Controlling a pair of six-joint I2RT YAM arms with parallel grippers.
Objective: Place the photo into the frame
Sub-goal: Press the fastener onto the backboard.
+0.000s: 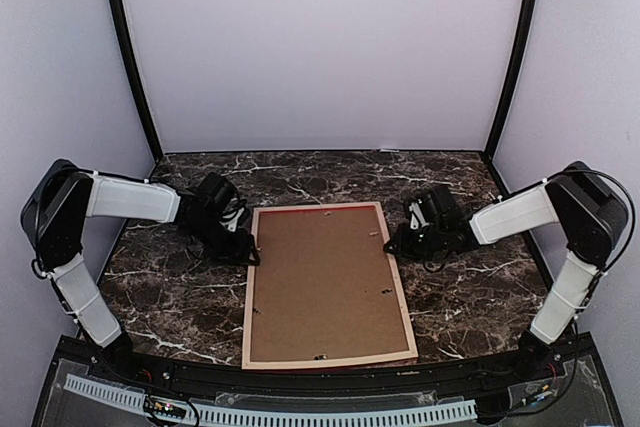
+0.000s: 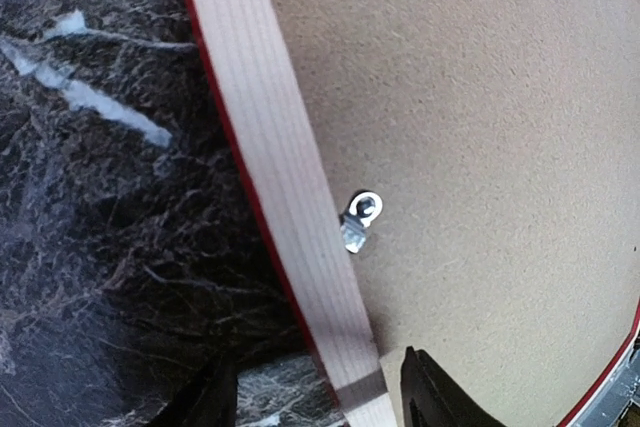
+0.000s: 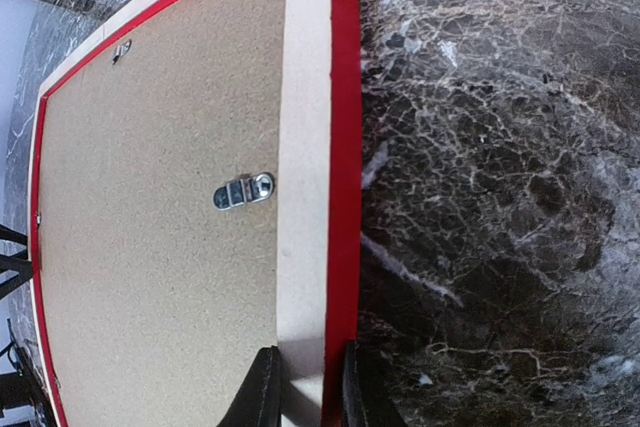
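- A large frame [image 1: 330, 360] lies face down in the middle of a dark marble table [image 1: 470, 297]. Its pale wood back faces up, and a thin line of red shows along its outer edges.
- A plain brown backing board [image 1: 325, 282] fills the frame's opening.
- The long sides of the frame run away from the robot, and its near short side lies close to the table's front edge.
- The left gripper [image 1: 243, 247] is low at the frame's left rail, towards the far end.
- In the left wrist view, the left gripper [image 2: 318, 362] is spread wide across that rail. One finger is over the marble and the other over the backing board, with a gap on each side, so it grasps nothing.
- A small metal turn clip [image 2: 360, 219] sits just beyond the left gripper, at the rail's inner edge on the board.
- The right gripper [image 1: 397, 244] is low at the right rail, also towards the far end.
- In the right wrist view, the right gripper [image 3: 308, 352] has its two fingers tight against either side of the rail. It appears to be pinching the rail.
- Another metal clip [image 3: 243, 191] lies on the board beside the right rail, a little beyond those fingers.
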